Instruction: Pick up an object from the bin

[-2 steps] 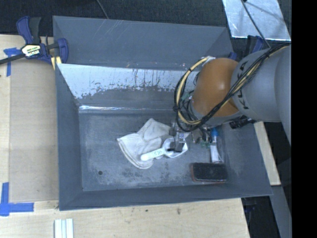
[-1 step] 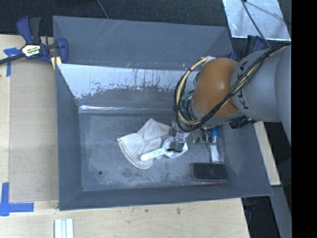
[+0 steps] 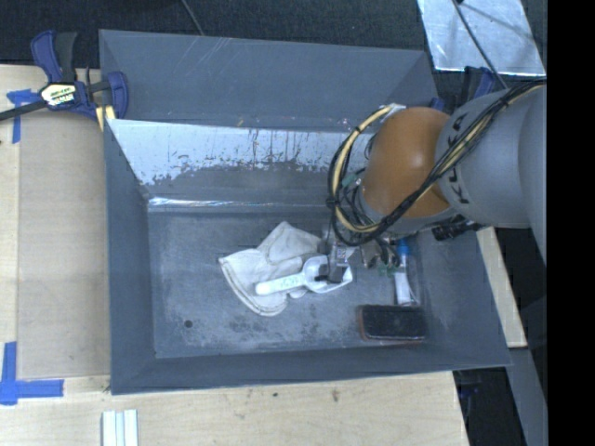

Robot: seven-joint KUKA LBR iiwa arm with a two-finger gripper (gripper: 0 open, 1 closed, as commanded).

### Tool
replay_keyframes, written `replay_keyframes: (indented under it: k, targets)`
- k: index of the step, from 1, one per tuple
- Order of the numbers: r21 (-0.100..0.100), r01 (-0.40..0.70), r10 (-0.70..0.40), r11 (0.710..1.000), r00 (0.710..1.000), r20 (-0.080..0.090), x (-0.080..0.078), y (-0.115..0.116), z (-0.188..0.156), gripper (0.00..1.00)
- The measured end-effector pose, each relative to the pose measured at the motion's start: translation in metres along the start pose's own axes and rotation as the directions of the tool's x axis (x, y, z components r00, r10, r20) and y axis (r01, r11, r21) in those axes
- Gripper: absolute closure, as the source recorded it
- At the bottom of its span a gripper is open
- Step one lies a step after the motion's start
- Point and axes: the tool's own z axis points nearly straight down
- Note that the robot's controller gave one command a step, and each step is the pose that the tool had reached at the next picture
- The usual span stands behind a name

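— What was seen nearest the front edge of the bin (image 3: 130, 277)?

— A flat black rectangular object (image 3: 393, 323) was seen lying on the floor close to the front right corner, its long side set along the front wall.

— And just behind it?

— A slim white tube (image 3: 403, 284) with a blue tip was noted beside the right wall, laid from front to back. Its near end was just beside the black object.

— Where was the end effector (image 3: 330, 269) found?

— It was seen low over the floor around the middle of the bin, slightly towards the right wall. It was at the right end of a white elongated plastic piece (image 3: 296, 285) marked with a pale green streak. That piece was laid partly across a crumpled white cloth (image 3: 270, 256), which was spread out towards the left wall.

— Was the end effector apart or together?

— That could not be told. Its tip was lost among dark parts and the white piece, so no hold on anything could be confirmed.

— What was seen farther back?

— The orange cover (image 3: 404, 161) of the wrist was seen above the right half of the bin, looped by yellow and black cables (image 3: 346, 170). Beyond it, the far wall was marked by dark scratches along its upper part.
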Motion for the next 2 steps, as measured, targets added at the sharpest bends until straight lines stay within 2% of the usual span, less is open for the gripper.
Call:
replay_keyframes:
  k: [2]
  targets:
    - [-0.002,0.001,-0.001,1.0,1.0,-0.002,0.0,0.001,-0.025,1.0]
